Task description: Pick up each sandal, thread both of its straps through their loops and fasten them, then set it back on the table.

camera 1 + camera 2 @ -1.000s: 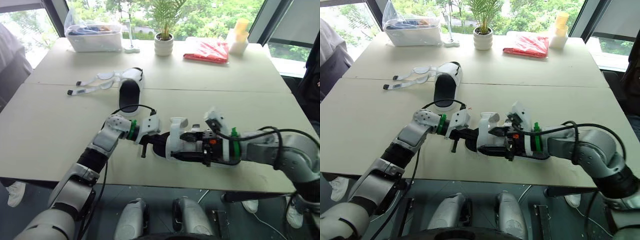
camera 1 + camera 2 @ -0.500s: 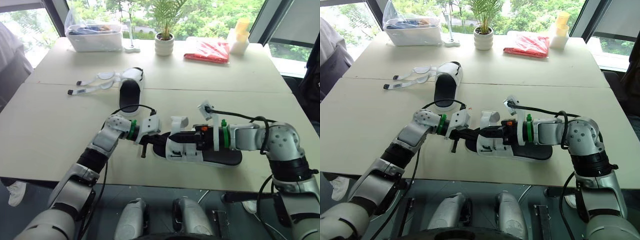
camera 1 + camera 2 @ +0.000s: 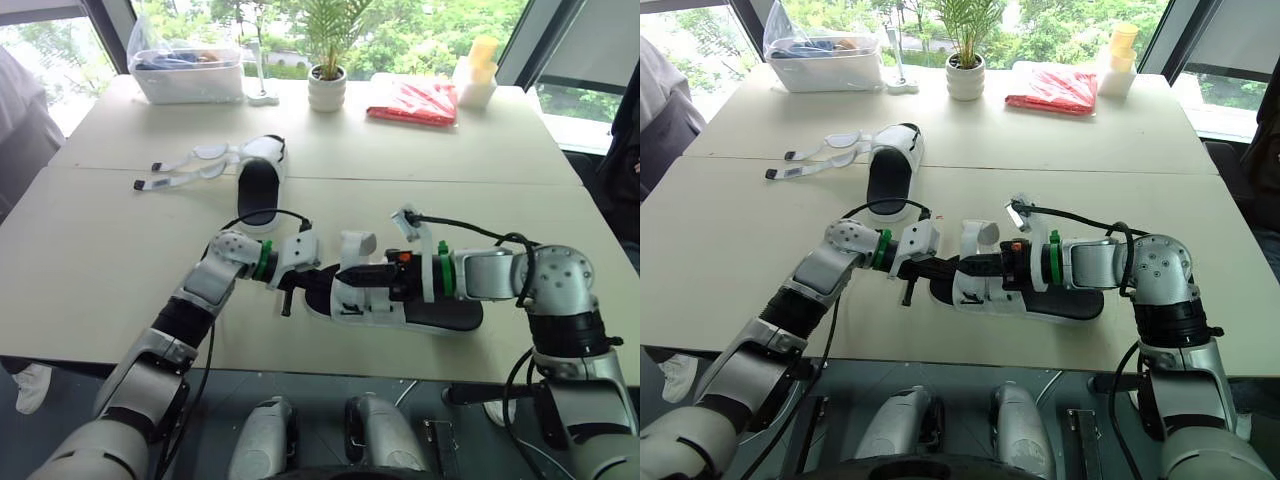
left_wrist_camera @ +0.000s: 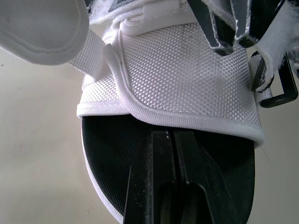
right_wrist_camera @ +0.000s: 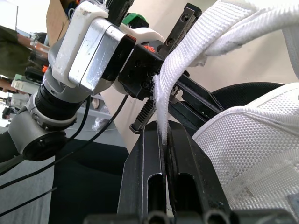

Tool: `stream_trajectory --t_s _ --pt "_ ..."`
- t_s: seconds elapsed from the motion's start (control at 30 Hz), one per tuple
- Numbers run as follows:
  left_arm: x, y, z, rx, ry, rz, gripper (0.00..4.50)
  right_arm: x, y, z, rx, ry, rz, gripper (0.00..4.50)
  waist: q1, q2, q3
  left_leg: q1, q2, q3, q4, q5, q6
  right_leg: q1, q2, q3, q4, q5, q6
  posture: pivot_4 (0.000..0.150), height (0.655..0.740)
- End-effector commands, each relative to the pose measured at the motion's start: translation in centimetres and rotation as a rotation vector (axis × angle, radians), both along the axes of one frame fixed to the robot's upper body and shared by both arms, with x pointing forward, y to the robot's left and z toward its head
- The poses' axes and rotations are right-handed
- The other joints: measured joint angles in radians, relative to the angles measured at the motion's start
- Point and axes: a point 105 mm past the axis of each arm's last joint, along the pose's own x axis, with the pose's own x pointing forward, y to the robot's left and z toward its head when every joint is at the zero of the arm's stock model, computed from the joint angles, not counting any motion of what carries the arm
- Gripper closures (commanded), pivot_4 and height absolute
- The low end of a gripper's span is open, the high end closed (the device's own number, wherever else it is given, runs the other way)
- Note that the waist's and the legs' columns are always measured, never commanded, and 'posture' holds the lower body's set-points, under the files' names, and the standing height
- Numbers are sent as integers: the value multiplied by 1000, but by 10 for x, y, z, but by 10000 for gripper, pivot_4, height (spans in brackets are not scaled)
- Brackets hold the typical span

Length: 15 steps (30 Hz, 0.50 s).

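Near sandal at desk front edge; second sandal behind-left; bin, plant pot, packet along far edge.

The sandal has a white woven-mesh cloth upper and a matt black footbed.

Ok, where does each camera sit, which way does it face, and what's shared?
Left eye view: head, forward and down over the table; both arms meet at the near sandal.
Right eye view: same head, same scene; far sandal unfastened.
Left wrist view: wrist, along the left pincer at the near sandal's mesh upper.
Right wrist view: wrist, along the right pincer, shut on a strap; left arm beyond.
Shared: near sandal.
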Motion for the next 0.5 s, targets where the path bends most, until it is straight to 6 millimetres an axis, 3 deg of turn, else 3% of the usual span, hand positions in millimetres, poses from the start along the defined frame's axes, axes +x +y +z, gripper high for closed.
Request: stream_trajectory --t_s 0.03,0.27,0.5 --pt "0 8 -15 59 27 39 45000 -3 1 2 -8 -11 19 43851 0 0 0 0 0 0 0 0 0 0 0 0 0 0 0 1500 7241" --pt "2 8 -16 59 19 48 45000 -5 7 23 80 -35 77 43851 0 0 0 0 0 0 0 0 0 0 0 0 0 0 0 1500 7241" --pt "2 8 -16 56 17 51 45000 -5 7 19 49 -38 80 43851 0 0 0 0 0 0 0 0 0 0 0 0 0 0 0 1500 7241"
